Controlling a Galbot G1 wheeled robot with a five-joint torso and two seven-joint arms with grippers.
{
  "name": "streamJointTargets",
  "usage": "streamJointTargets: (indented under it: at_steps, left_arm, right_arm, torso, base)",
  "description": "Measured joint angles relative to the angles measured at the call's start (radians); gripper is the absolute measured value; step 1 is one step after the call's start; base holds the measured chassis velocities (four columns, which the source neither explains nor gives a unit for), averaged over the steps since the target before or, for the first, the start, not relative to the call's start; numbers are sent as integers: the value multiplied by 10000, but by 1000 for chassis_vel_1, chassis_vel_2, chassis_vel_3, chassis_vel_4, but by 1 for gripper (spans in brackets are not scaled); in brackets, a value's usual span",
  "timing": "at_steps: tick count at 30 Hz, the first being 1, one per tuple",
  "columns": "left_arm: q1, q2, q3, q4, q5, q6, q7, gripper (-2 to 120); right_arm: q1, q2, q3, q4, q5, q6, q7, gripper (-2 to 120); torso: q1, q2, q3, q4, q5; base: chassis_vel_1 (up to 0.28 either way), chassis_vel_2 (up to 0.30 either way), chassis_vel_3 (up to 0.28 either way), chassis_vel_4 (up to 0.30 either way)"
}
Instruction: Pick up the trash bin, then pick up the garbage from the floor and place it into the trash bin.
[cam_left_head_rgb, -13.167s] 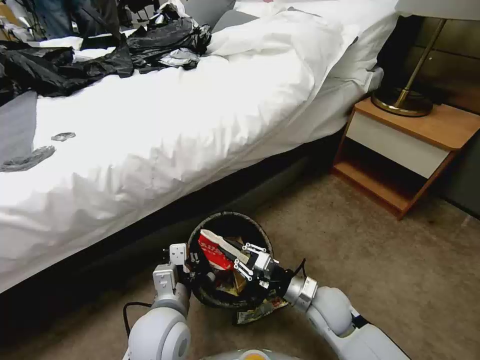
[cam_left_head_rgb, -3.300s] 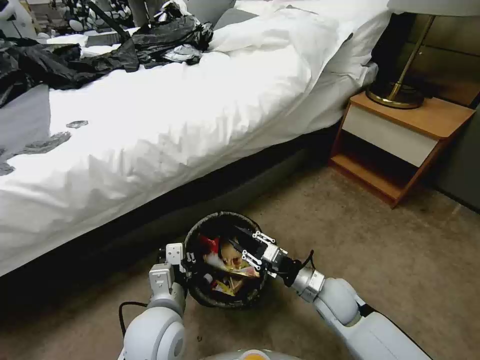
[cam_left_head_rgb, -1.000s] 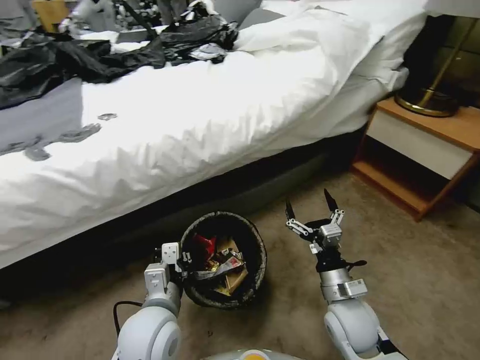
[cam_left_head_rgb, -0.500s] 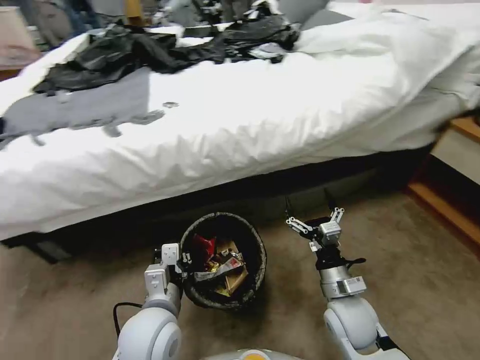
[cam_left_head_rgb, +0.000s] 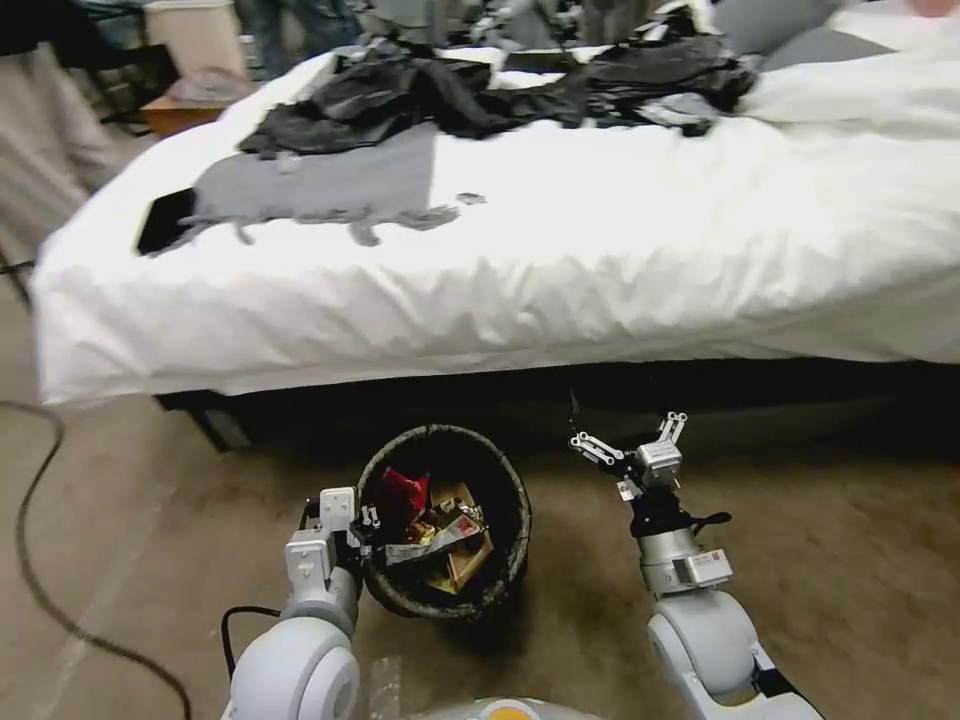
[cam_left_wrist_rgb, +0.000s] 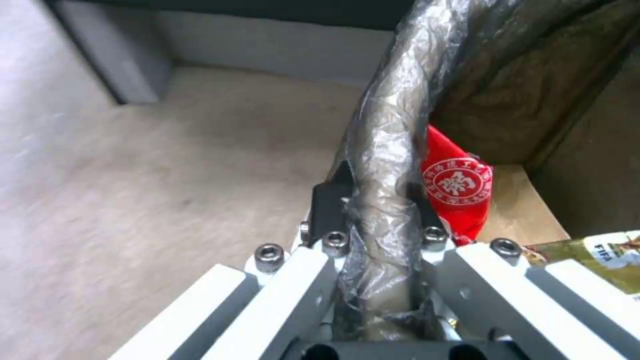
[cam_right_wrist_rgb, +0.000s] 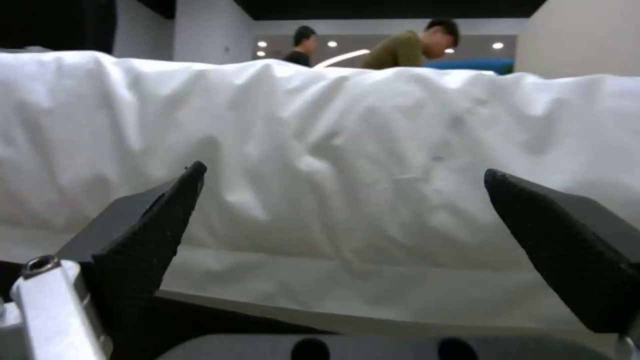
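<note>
- Trash bin (cam_left_head_rgb: 445, 590), holding garbage (cam_left_head_rgb: 432, 530), is riding pinched at its rim in the left gripper (cam_left_head_rgb: 362, 520).
- Right gripper (cam_left_head_rgb: 622, 425), now out of the bin, is hovering empty, jaws spread.
- Robot is turning along the bed (cam_left_head_rgb: 560, 260), likely seeking more litter.

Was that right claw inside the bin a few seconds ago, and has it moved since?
Yes. The right gripper, open, has come out of the trash bin and now sits beside it, over the carpet, toward the bed. The left gripper still clamps the rim.

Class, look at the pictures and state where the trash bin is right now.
In the head view, the trash bin sits low at centre, over the carpet just in front of the bed, its rim clamped by the left gripper, with the open right gripper beside it.
</note>
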Motion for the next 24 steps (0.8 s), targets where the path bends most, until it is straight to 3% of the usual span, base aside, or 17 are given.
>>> streamJointTargets:
  at_steps: [24]
  left_arm:
    - [32,14,-20,-130,-11,12,3,0]
  right_arm:
    - [-54,15,-68,25,-58,34,-51,100]
  torso:
    - [0,0,0,-1,0]
  base:
    - [121,131,127,126]
